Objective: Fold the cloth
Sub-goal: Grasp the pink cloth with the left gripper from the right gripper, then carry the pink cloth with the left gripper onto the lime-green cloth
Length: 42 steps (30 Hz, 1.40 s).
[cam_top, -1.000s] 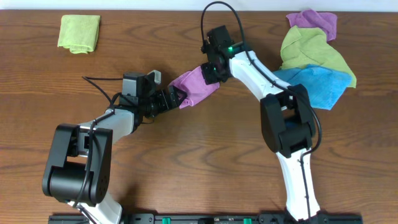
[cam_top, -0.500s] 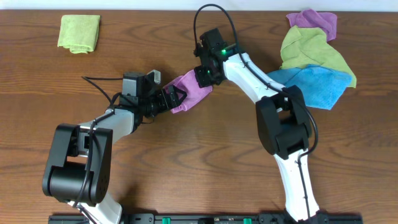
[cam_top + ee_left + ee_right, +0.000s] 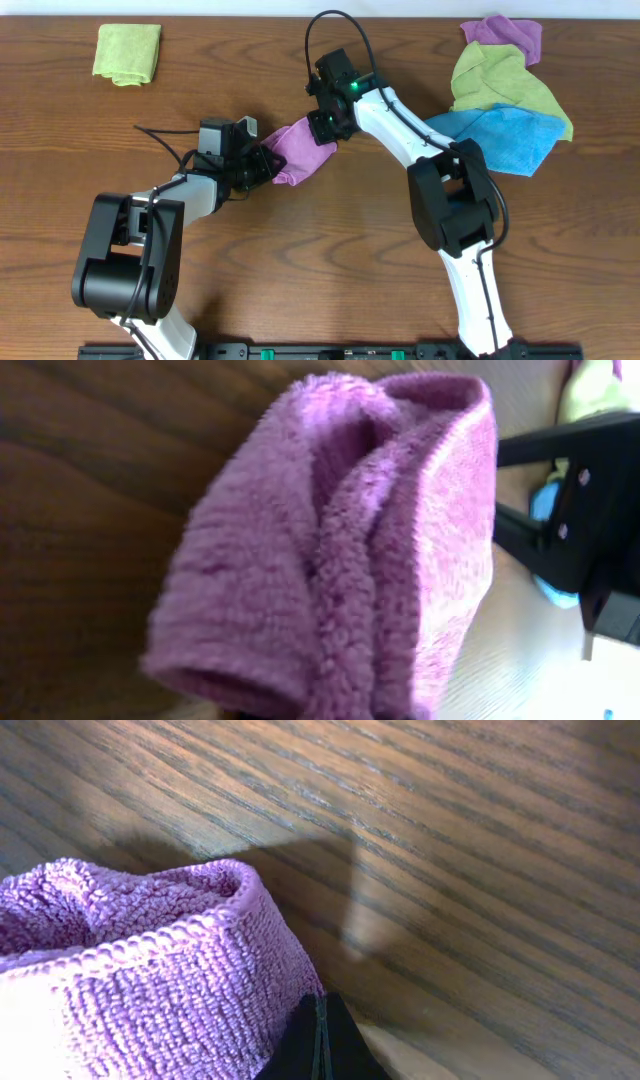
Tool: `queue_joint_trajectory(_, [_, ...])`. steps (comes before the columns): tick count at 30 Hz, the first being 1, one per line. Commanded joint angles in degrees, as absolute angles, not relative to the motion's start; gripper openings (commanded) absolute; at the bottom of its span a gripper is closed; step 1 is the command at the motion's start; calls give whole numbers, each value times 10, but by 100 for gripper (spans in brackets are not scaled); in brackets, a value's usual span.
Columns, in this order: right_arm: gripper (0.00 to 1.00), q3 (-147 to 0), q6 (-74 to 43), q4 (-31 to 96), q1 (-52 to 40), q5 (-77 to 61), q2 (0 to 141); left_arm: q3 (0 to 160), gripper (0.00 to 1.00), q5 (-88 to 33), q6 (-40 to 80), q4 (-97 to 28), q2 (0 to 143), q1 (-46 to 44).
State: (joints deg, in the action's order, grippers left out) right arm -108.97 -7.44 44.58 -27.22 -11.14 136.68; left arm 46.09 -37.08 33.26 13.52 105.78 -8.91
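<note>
**Item 1: left gripper** point(image 3: 262, 165). Jaws closed. By the overhead view it is clamped on the end of the cloth point(image 3: 298, 152) nearest it. Its own fingers do not show in its wrist view.

**Item 2: the cloth.** Orchid, bunched into a thick roll, strung between the two grippers. It starts directly ahead of the left tool and ends under the right one.

**Item 3: right gripper** point(image 3: 325, 125). Fingertips point(image 3: 318, 1045) pressed together, pinching the cloth at its stitched hem.

**Risks, judged:**
- Both grips sit on gathered layers, not clean corners, so a fold made from here would likely come out skewed or trap a crease.
- The right pinch holds only a narrow edge, and a tug from the left could pull the hem free.
- The tools stand near each other, so closing the gap further risks the fingers knocking.

**Not made out:**
- The cloth's corners and free edges, which are lost inside the bunch.
- How many layers each tool holds.
- Whether the sagging middle touches the table point(image 3: 330, 260).
</note>
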Motion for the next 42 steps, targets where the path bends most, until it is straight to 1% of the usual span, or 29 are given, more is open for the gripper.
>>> queue_joint_trajectory(1, [1,-1091,-83,458,-266,-114,1371,462,6,-369,340,136,1065,-90])
queue_joint_trajectory(7, [1,-1113,-81,500,-234,-51,1326,475,6,-378,370,166,1061,-88])
queue_joint_trajectory(11, [1,-1114,-81,520,-206,-36,1275,533,6,-388,380,179,1049,-68])
queue_joint_trajectory(14, [1,-1114,-76,538,-189,-36,1235,597,6,-390,400,179,1044,-34])
queue_joint_trajectory(19, [1,-1114,-76,568,-178,-36,1178,683,6,-350,531,201,1044,48])
queue_joint_trajectory(22, [1,-1114,-76,578,-180,-38,1157,702,6,-340,558,246,1044,93])
queue_joint_trajectory(29, [1,-1114,-66,580,-196,-47,1150,710,6,-275,620,268,1052,183])
queue_joint_trajectory(31, [1,-1114,-66,578,-200,-47,1150,714,6,-275,651,288,1065,204])
queue_joint_trajectory(34, [1,-1114,-66,581,-201,-47,1150,740,5,-299,654,309,1101,226])
queue_joint_trajectory(37, [1,-1114,-68,575,-202,-47,1150,804,6,-349,654,310,1170,238])
queue_joint_trajectory(42, [1,-1114,-69,580,-202,-46,1150,891,6,-357,652,316,1261,239])
